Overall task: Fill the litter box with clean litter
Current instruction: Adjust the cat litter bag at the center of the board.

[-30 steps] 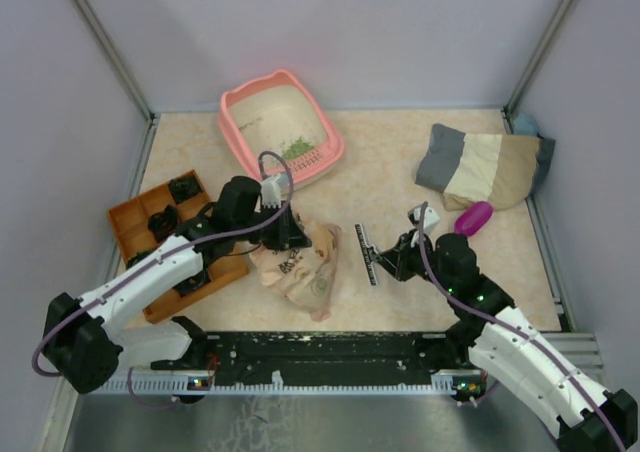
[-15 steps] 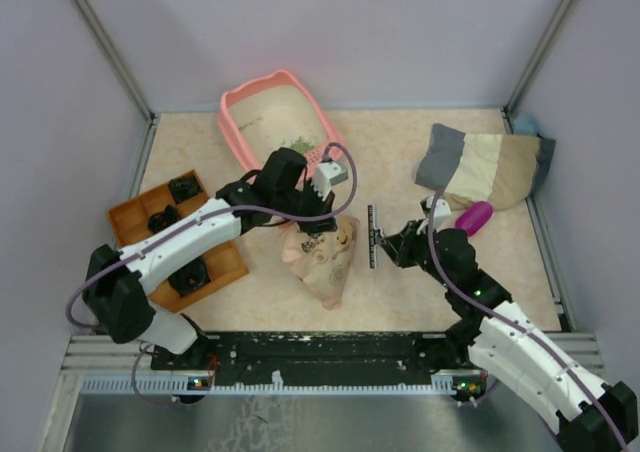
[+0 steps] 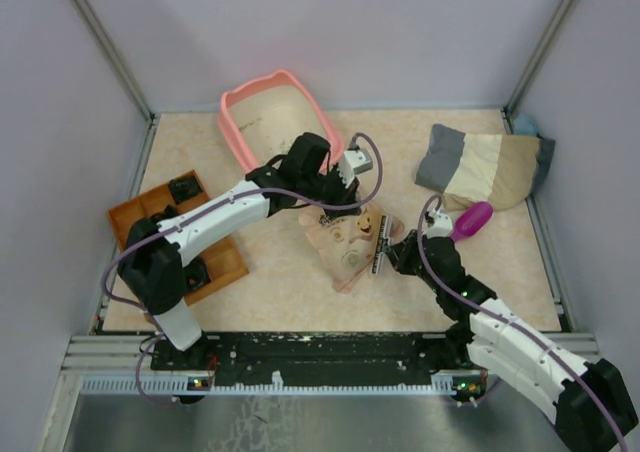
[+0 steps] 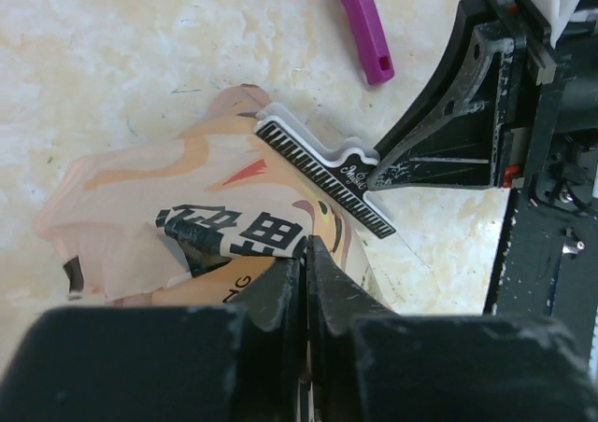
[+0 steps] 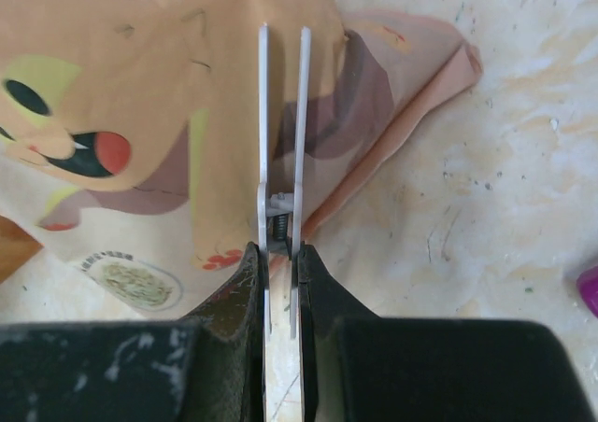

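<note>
The salmon-pink litter box (image 3: 262, 107) stands at the back left; my left arm crosses its near corner and no green litter shows. My left gripper (image 3: 338, 209) is shut on the beige printed paper bag (image 3: 349, 246), pinching its top fold in the left wrist view (image 4: 306, 246). My right gripper (image 3: 393, 253) is shut on a white bag clip with black print (image 3: 378, 240). In the right wrist view the gripper (image 5: 278, 254) holds the clip (image 5: 280, 142) with its two prongs against the bag's edge (image 5: 140, 95). The clip (image 4: 322, 173) touches the bag (image 4: 140, 217) in the left wrist view.
An orange compartmented tray (image 3: 132, 217) with black items sits at the left. A magenta scoop (image 3: 473, 218) lies beside a striped cushion (image 3: 485, 167) at the right; its handle shows in the left wrist view (image 4: 363, 25). Grey walls close in the sides and back.
My left gripper has carried the bag to the right, away from the orange tray. My right gripper has lowered the clip until it meets the bag's edge.
</note>
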Motion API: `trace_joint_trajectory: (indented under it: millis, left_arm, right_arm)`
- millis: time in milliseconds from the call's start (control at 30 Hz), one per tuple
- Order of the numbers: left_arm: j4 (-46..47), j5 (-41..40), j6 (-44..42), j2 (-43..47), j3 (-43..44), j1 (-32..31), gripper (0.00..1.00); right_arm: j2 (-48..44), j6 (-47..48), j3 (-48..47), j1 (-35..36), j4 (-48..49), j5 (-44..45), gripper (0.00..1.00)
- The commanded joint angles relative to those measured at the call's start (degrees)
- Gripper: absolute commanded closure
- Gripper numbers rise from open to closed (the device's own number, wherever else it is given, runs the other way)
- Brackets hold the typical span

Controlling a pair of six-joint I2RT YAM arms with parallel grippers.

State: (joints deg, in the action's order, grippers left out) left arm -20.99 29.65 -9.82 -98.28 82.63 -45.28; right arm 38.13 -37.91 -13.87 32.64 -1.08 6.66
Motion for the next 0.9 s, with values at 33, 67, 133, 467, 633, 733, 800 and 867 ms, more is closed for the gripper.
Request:
trace_joint_trajectory:
  millis: [33,67,133,467,633,733,800,867]
  left_arm:
    - [10.2,-2.9,6.0,6.2,-4.8,-0.2,0.78]
    - [9.5,-4.6,7.3,6.6,-5.1,0.2,0.75]
    - [8.1,-8.6,10.9,7.7,-5.4,1.7,0.73]
    - [7.4,-14.1,28.8,19.9,-16.3,18.9,0.41]
    - [7.2,-16.6,34.9,24.4,-25.0,24.4,0.40]
    - [13.1,-13.9,39.7,27.1,-32.1,26.1,0.39]
    - [17.2,-12.3,42.7,28.0,-36.0,26.3,0.38]
    - [20.2,-11.1,45.3,27.9,-38.4,26.3,0.37]
  right_arm:
    - [4.1,-4.5,2.3,0.7,5.8,3.7,1.00]
    - [4.5,-5.1,2.8,0.7,5.9,4.8,1.00]
    - [5.3,-6.3,4.2,0.7,7.2,6.2,1.00]
    - [11.6,-7.2,5.5,0.7,11.1,6.8,1.00]
    - [13.5,-7.2,5.0,0.7,12.2,5.3,1.00]
    - [12.2,-7.8,3.8,0.7,9.0,4.5,1.00]
    - [10.0,-9.2,3.1,0.7,4.1,4.7,1.00]
    - [7.0,-11.1,3.1,0.7,0.0,5.5,1.00]
